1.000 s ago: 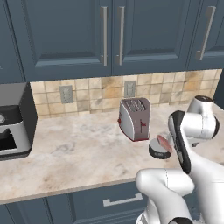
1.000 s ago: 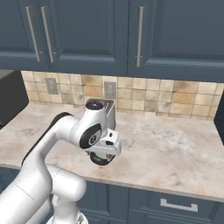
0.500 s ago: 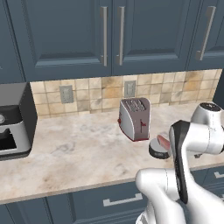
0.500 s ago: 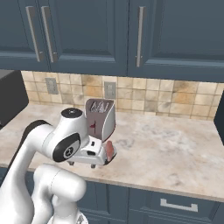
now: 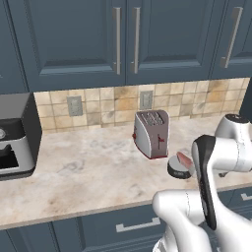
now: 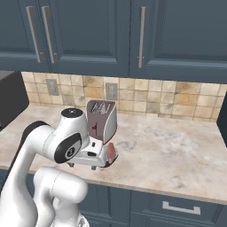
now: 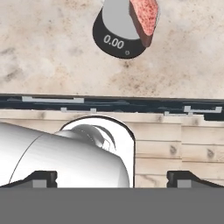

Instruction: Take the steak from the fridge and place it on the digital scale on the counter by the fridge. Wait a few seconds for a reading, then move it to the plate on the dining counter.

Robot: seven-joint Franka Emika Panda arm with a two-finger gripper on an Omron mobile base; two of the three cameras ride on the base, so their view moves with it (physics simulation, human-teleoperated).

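One steak (image 7: 144, 17) lies on one digital scale (image 7: 114, 30), on the marbled counter (image 5: 88, 172) near its front edge. In the hand view the meat sits toward one side of the disc's grey top and overhangs its rim, leaving the dark front band with its white digits clear. From the left base view the red slab (image 5: 185, 160) shows on the far side of the round scale (image 5: 177, 168), which is partly hidden behind the robot's forearm.

The gripper (image 7: 112, 177) hangs out past the counter's edge with its two dark tips spread wide apart and nothing between them. Along its line of sight the scale and steak lie well ahead, beyond the counter lip and the navy drawer fronts; directly in front of the fingers is wooden flooring. In the right base view the steak (image 6: 111, 152) peeks out just beyond the hand.

Around it: one silver toaster (image 5: 151, 133) stands just behind the scale, close but not touching as far as I can tell. One dark appliance (image 5: 15, 136) sits far off at the other end of the counter. Two wall sockets (image 5: 75, 105) are set in the tiled backsplash, and navy cabinet doors (image 5: 123, 39) with long bar handles hang above. The arm's own bulk stands between the right base camera and the scale.
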